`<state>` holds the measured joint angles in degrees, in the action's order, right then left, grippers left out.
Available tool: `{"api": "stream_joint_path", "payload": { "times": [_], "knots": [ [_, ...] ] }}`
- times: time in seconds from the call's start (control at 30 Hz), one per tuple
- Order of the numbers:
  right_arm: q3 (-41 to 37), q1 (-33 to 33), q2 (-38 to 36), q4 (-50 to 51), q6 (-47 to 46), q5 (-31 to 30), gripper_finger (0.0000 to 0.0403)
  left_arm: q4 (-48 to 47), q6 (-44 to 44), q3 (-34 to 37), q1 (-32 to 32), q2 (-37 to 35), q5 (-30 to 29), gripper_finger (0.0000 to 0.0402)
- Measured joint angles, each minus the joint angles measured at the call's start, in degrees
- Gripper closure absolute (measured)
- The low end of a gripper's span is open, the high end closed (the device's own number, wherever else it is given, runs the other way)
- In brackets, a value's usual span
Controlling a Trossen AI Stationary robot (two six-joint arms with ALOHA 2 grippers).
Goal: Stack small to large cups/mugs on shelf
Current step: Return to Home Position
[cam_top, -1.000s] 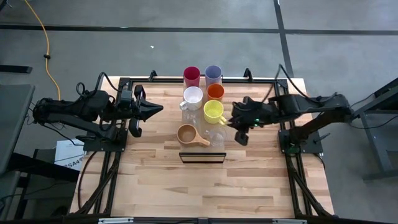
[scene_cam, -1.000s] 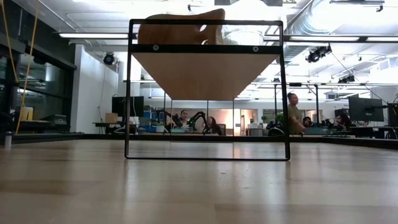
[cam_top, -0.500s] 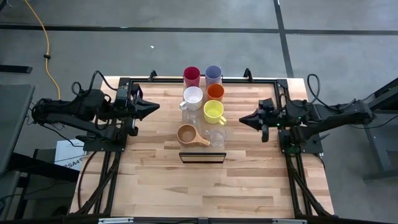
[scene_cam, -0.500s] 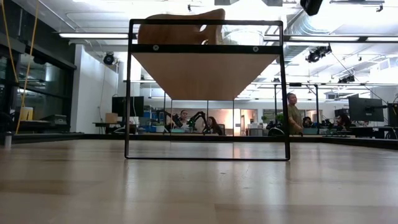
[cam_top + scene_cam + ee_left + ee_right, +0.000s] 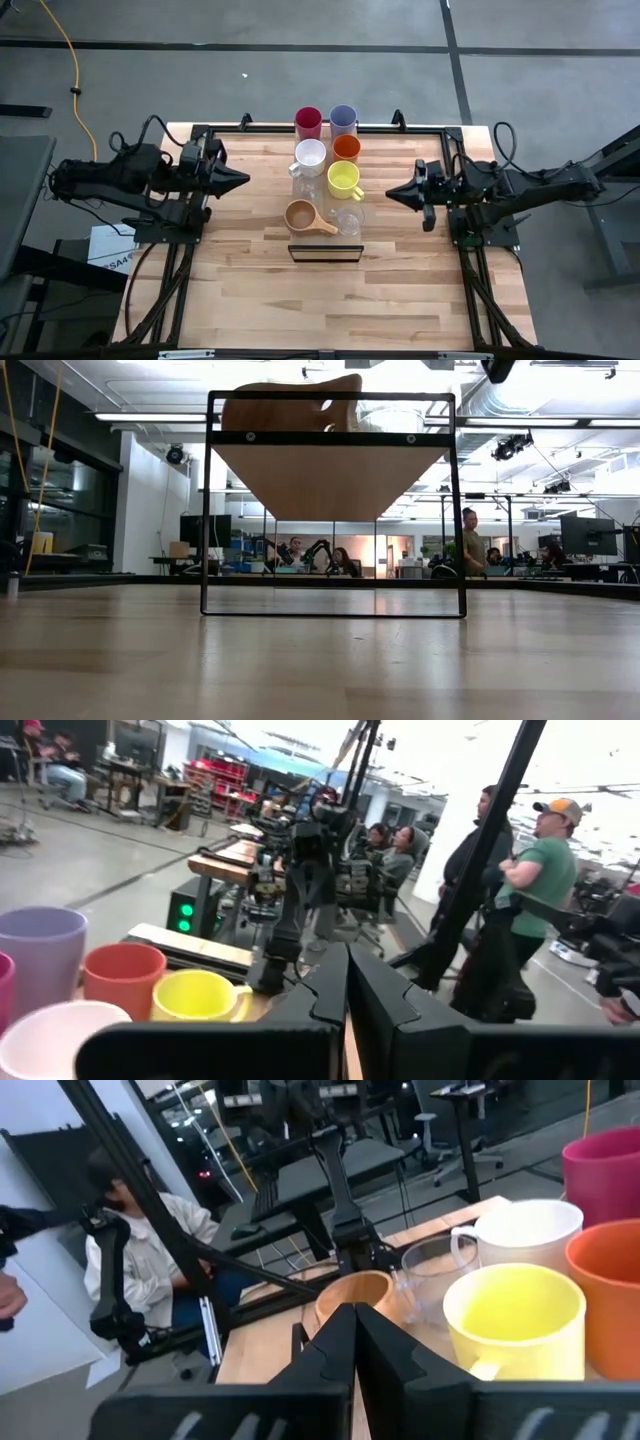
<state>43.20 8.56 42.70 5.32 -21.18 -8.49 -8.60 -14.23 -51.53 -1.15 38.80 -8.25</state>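
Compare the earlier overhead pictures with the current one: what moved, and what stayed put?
The right gripper drew back rightward from beside the yellow mug, shut and empty. The left gripper pulled slightly leftward, also shut and empty. Every cup, from the red tumbler to the wooden cup, stayed put.

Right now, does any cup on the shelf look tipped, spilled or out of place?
Nothing stands out. From the red cup to the wooden cup, all stand upright in two rows on the shelf.
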Motion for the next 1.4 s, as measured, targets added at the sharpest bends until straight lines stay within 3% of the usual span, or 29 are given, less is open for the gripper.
{"api": "stream_joint_path", "payload": {
  "times": [0.4, 0.5, 0.63, 0.87, 1.4],
  "knots": [
    [-0.02, -0.55, -0.07, -2.88, 4.85, -0.11, 0.0403, 19.44, -5.85, 13.18, 0.0, 0.09, 0.24, 0.0401],
    [-0.04, -3.21, -0.76, -2.22, 7.17, 3.81, 0.0403, 22.13, -6.67, 14.53, 0.0, 0.06, 0.24, 0.0401],
    [-0.04, -9.19, -3.08, 1.37, 7.78, 10.46, 0.0403, 22.3, -6.68, 14.52, 0.0, 0.03, -0.26, 0.0401],
    [-0.04, -19.36, -7.58, 4.75, 9.48, 16.36, 0.0403, 21.82, -6.18, 14.47, 0.02, 0.05, -1.25, 0.0401],
    [-0.04, -20.7, -8.18, 3.87, 9.25, 18.58, 0.0403, 14.92, -5.1, 14.45, 0.07, -6.22, -1.66, 0.0401]
  ]
}}
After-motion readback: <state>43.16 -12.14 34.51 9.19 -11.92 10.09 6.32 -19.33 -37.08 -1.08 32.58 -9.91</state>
